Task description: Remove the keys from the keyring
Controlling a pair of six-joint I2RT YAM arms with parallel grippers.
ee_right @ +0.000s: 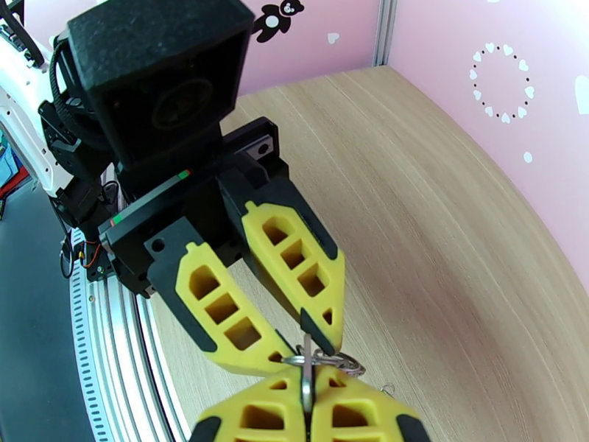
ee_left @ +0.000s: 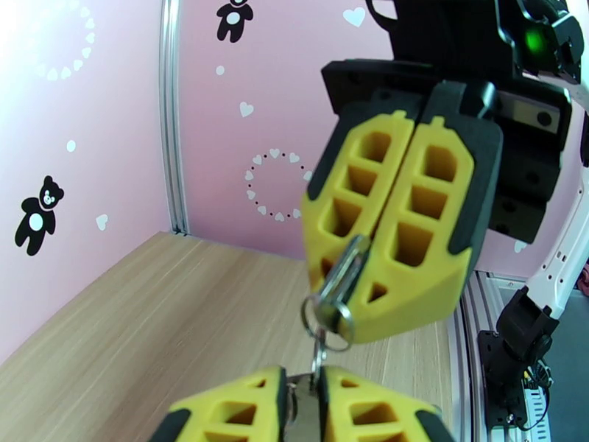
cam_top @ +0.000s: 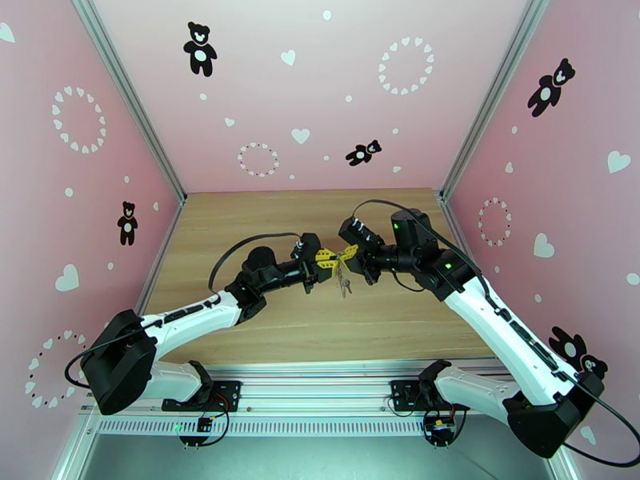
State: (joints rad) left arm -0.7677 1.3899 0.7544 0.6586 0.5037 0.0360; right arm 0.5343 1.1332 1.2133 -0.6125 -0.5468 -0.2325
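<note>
Both grippers meet tip to tip above the middle of the wooden table (cam_top: pixel 240 214). My right gripper (cam_top: pixel 350 252) (ee_left: pixel 352 289) (ee_right: pixel 305 377) is shut on the keyring (ee_left: pixel 344 270) (ee_right: pixel 305 390), a slim silvery loop sticking out of its yellow fingers. A thin wire ring (ee_left: pixel 327 327) (ee_right: pixel 335 360) hangs from that loop. My left gripper (cam_top: pixel 325 258) (ee_left: pixel 302 377) (ee_right: pixel 302 348) is closed on a flat grey key (ee_left: pixel 302 407) joined to the wire ring. More small dark keys (cam_top: pixel 344 286) dangle below the two grippers.
Pink walls with bears and hearts enclose the table on three sides. A metal rail (cam_top: pixel 320 378) with both arm bases runs along the near edge. Bare wood lies around and below the raised grippers.
</note>
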